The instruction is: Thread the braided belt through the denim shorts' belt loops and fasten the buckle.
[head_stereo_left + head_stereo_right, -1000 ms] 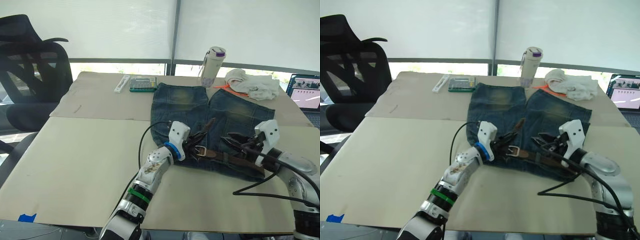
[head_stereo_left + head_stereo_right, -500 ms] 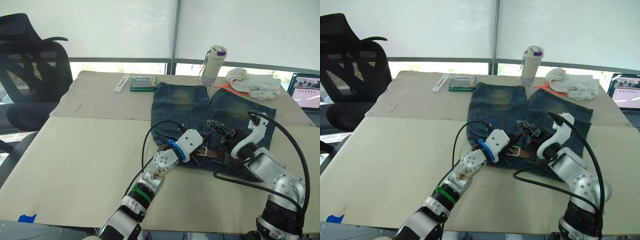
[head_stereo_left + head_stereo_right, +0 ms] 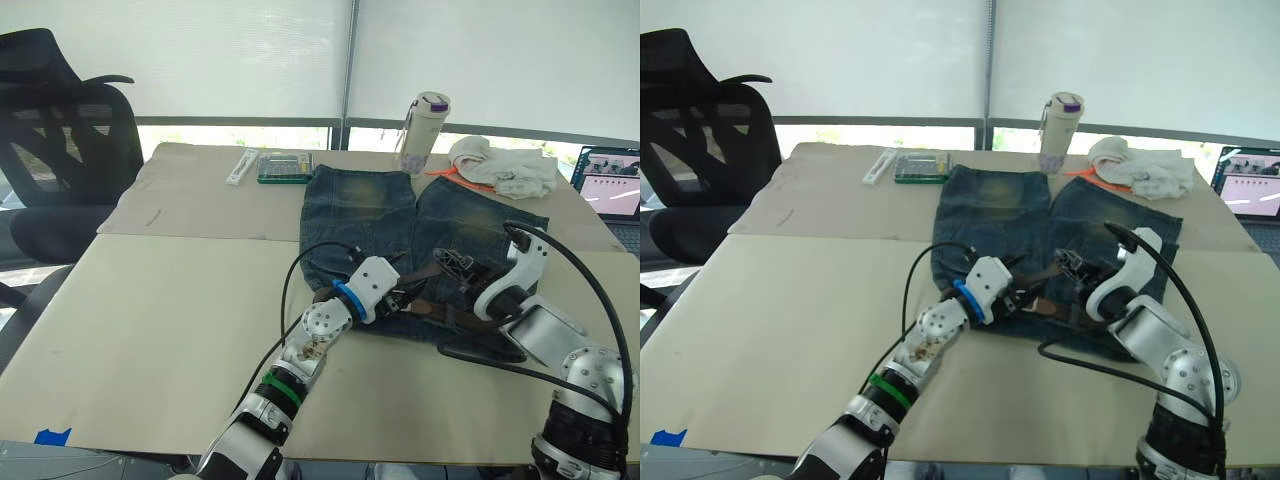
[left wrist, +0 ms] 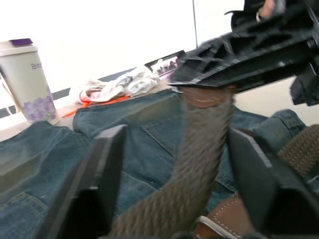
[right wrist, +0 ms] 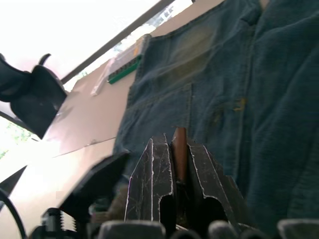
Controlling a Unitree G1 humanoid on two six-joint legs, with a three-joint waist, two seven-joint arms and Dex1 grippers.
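Observation:
The denim shorts (image 3: 370, 215) lie flat mid-table, waistband toward me. The braided belt (image 3: 455, 315) runs along the waistband, and its free end rises off the cloth. My right gripper (image 3: 447, 263) is shut on that brown tip (image 5: 179, 144), just above the waistband's middle. My left gripper (image 3: 400, 290) sits close beside it, open wide, with the braided strap (image 4: 199, 164) passing untouched between its fingers (image 4: 107, 169). The buckle is hidden behind my left gripper. The belt loops are too small to make out.
At the table's far edge stand a white bottle (image 3: 425, 130), a white cloth bundle (image 3: 505, 168) and a green box (image 3: 285, 166). A laptop (image 3: 610, 185) is far right, a black office chair (image 3: 60, 150) far left. A black cable (image 3: 300, 270) loops over the shorts' left side.
My right gripper swung in from the right and shut on the belt's tip. My left gripper, shut on the belt before, has opened and let it go.

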